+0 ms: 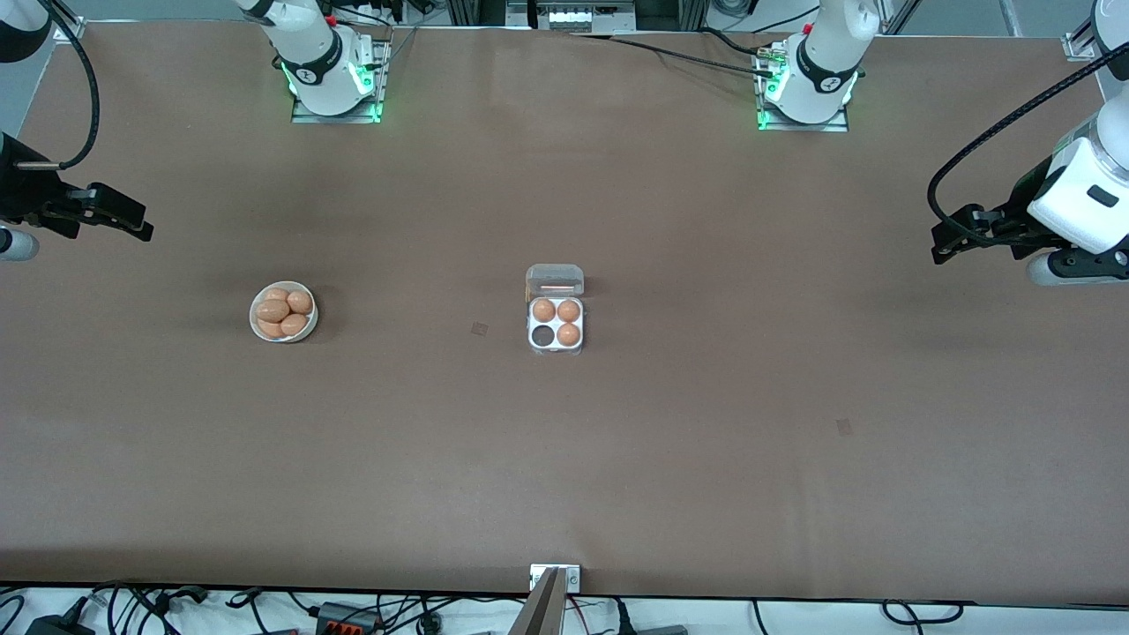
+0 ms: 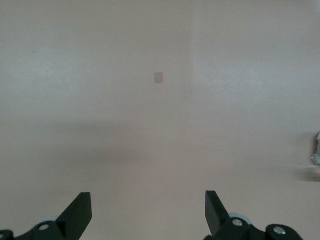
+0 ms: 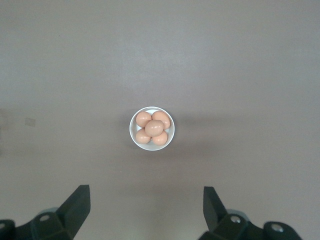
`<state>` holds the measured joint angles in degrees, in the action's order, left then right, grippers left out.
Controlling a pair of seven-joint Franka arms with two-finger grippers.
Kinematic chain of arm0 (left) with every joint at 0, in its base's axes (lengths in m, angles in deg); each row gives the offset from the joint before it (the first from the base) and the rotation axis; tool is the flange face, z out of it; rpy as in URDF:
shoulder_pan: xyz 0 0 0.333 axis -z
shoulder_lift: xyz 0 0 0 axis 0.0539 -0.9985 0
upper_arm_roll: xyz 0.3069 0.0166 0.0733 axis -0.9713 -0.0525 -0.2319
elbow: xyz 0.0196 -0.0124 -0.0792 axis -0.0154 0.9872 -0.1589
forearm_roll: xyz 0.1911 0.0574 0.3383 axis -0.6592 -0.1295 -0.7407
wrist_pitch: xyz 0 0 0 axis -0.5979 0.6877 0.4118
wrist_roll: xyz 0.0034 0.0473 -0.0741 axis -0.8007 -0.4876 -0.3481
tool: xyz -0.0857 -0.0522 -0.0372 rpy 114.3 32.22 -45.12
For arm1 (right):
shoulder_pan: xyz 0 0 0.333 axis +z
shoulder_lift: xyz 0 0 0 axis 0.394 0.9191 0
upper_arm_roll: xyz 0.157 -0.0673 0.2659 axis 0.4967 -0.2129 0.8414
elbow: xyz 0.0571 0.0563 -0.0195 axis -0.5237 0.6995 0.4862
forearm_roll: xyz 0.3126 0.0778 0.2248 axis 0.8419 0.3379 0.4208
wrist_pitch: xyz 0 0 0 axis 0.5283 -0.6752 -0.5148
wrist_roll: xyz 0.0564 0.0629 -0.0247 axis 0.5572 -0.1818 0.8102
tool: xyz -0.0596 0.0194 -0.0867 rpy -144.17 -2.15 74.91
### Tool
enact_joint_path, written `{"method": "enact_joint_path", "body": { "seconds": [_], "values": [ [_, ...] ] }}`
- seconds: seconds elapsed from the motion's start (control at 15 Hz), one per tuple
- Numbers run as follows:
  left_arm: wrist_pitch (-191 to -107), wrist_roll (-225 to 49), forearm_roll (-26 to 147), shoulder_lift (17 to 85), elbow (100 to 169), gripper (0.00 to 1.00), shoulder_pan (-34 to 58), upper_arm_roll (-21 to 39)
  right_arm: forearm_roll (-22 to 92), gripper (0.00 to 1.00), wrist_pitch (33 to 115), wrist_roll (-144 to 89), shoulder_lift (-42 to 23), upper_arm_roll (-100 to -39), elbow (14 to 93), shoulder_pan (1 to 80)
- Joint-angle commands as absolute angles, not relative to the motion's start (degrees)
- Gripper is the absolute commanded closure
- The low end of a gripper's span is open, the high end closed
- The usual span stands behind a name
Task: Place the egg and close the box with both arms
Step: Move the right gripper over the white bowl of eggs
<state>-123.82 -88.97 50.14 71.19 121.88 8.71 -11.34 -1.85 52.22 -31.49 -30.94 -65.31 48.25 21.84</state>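
Three eggs (image 1: 557, 318) in box (image 1: 556, 344), front-only.

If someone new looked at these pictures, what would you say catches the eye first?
Probably the open box at the table's middle, holding three brown eggs with one cell empty. Next, the white bowl heaped with eggs, toward the right arm's end. The left gripper and right gripper both hang open over bare table at the two ends.

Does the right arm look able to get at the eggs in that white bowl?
Probably yes: the right gripper hangs open above bare table, and the bowl of eggs lies uncovered with nothing between them.
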Motion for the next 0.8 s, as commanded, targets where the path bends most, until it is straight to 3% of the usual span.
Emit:
{"method": "enact_joint_path", "body": {
  "seconds": [0.0, 0.27, 0.73],
  "values": [
    [-122.71, -88.77, 49.91, 71.85, 121.34, 0.0, 8.72, -11.16, -2.52, 0.0, 52.69, -31.0, -32.62, -64.64, 50.24, 21.36],
    [-122.71, -88.77, 49.91, 71.85, 121.34, 0.0, 8.72, -11.16, -2.6, 0.0, 53.48, -30.92, -32.8, -64.64, 51.21, 21.36],
    [-122.71, -88.77, 49.82, 71.85, 121.34, 0.0, 8.72, -11.16, -2.43, 0.0, 54.01, -31.8, -25.61, -64.64, 53.94, 21.97]
  ]
}}
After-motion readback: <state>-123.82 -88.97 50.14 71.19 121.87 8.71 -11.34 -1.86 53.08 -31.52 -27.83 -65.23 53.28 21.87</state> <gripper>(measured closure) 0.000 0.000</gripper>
